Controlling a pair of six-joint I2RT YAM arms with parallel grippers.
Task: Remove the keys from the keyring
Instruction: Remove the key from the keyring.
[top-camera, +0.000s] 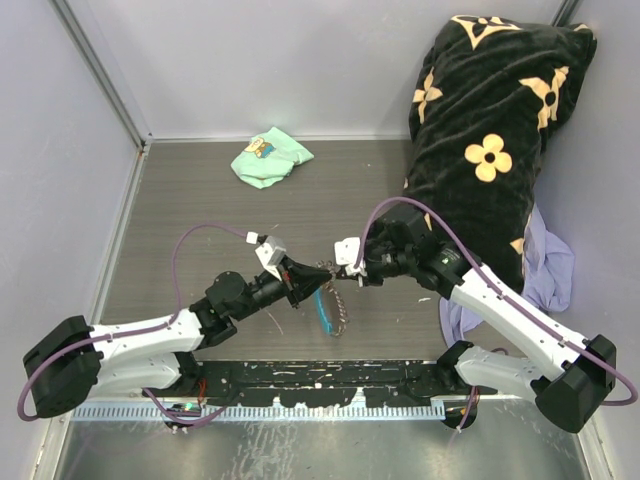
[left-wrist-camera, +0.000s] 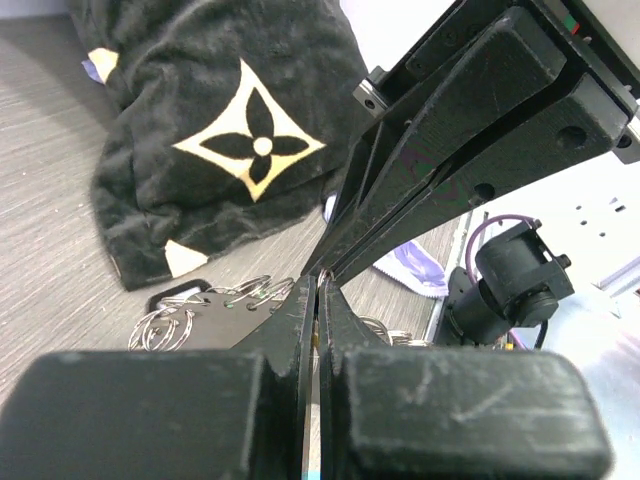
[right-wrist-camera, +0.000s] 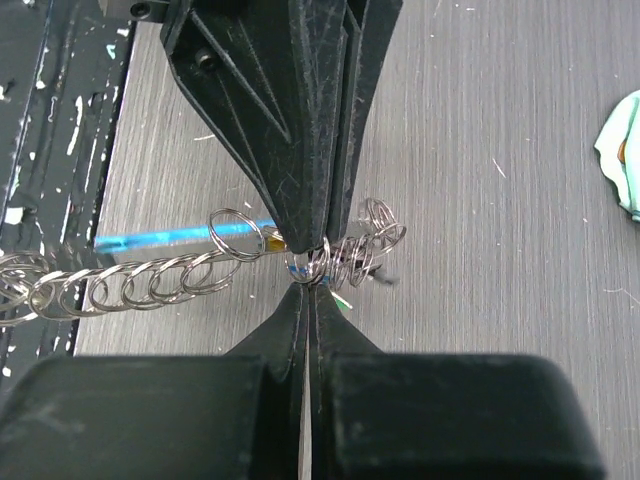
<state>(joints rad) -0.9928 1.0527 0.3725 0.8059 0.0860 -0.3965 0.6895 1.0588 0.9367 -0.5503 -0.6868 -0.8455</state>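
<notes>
Top view: on a grey wood-grain table (top-camera: 200, 200), two white arms meet nose to nose. The left pincer (top-camera: 310, 281) and right pincer (top-camera: 343, 266) are both pressed shut, tips at the keyring (top-camera: 333, 292). Its thin link chain and sky-blue fob (top-camera: 320, 310) trail toward the near edge. A crumpled mint-green cloth (top-camera: 270, 158) lies far back. A plush black blanket (top-camera: 490, 120) with cream flowers slumps at the right.

Left wrist view: matte black fingers lie flat together, with silvery wire loops just beyond.

Right wrist view: both pointed tips meet at a tangle of rings. The keys (right-wrist-camera: 340, 298) show only as tiny coloured flecks. The right pincer nips the wire.
</notes>
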